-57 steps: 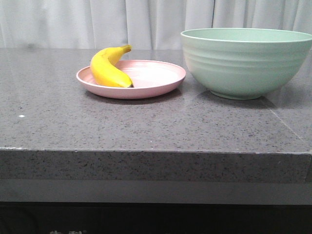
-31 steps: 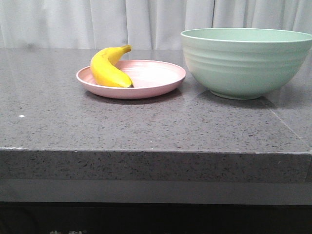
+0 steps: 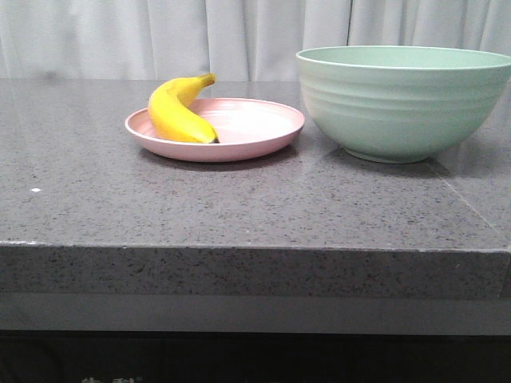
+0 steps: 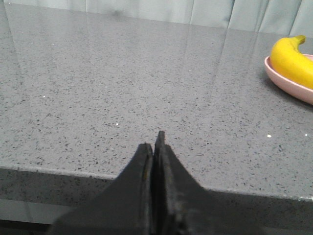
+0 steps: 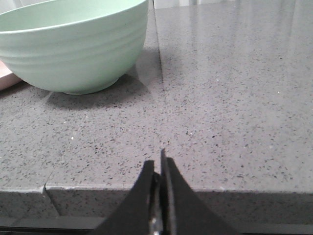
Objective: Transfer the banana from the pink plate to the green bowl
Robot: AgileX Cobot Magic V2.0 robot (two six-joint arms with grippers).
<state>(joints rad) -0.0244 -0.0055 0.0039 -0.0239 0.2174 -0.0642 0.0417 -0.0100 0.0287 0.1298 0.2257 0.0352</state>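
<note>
The yellow banana [image 3: 177, 112] lies on the left half of the pink plate [image 3: 255, 132], its stem pointing back. Right of the plate stands the green bowl [image 3: 403, 100], upright. Neither gripper shows in the front view. In the left wrist view my left gripper [image 4: 154, 142] is shut with nothing in it, low at the counter's front edge; the banana [image 4: 293, 61] and the plate's rim [image 4: 288, 87] sit far off to one side. My right gripper [image 5: 157, 161] is also shut and empty at the front edge, with the bowl [image 5: 73, 46] well ahead of it.
The grey speckled stone counter [image 3: 239, 207] has a thick front edge [image 3: 239, 271]. A seam [image 5: 159, 78] runs across the stone beside the bowl. A pale curtain [image 3: 200, 36] hangs behind the counter.
</note>
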